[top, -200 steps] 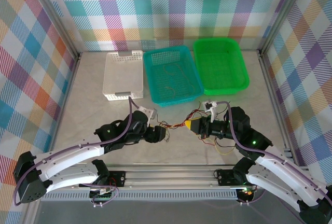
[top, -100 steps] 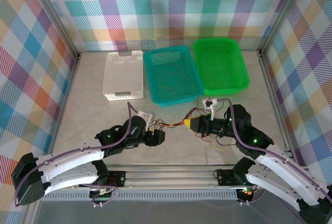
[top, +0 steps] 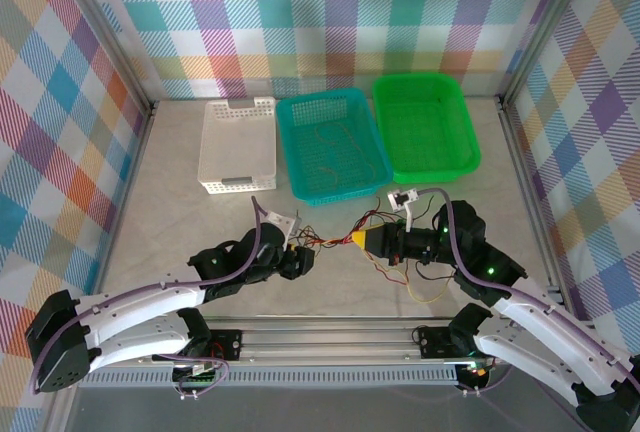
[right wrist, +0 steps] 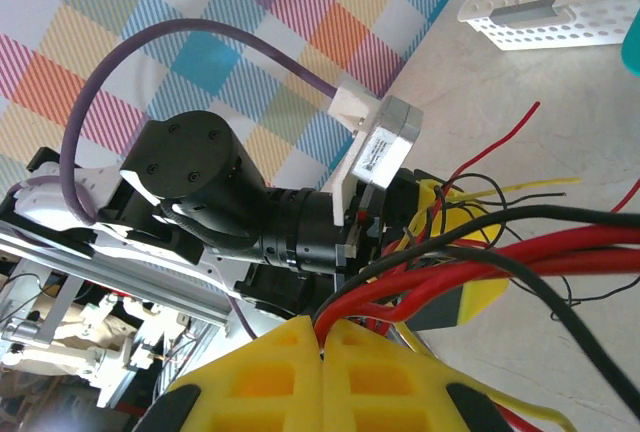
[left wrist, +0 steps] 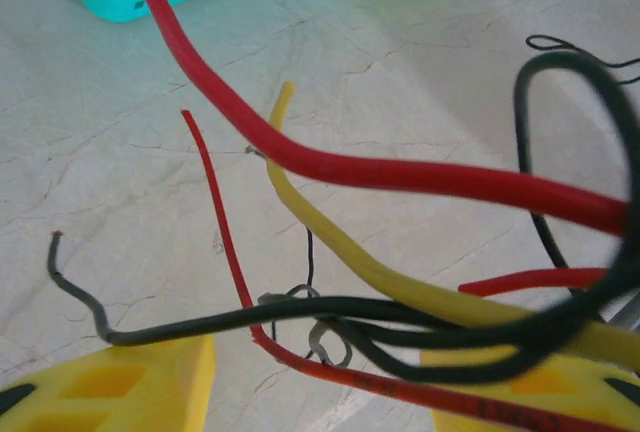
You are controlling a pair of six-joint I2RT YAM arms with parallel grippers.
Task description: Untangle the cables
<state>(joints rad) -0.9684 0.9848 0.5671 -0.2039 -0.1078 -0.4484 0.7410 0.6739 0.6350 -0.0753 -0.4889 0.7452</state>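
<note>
The cables, a tangle of thin red, black and yellow wires, hang between my two grippers well above the table. My right gripper is shut on them; in the right wrist view its yellow fingers press together on red and black cables. My left gripper faces it from the left. In the left wrist view the left gripper is open, with red, black and yellow cables crossing the wide gap between its jaws. A yellow loop trails on the table under the right arm.
Three baskets stand in a row at the back: a white basket, a teal basket with a few wires in it, and a green basket. The metal rail runs along the near edge. Checkered walls close in both sides.
The right gripper has shifted a little left with the bundle. The left gripper's jaws have narrowed around the cables, and its wrist has edged toward the tangle.
</note>
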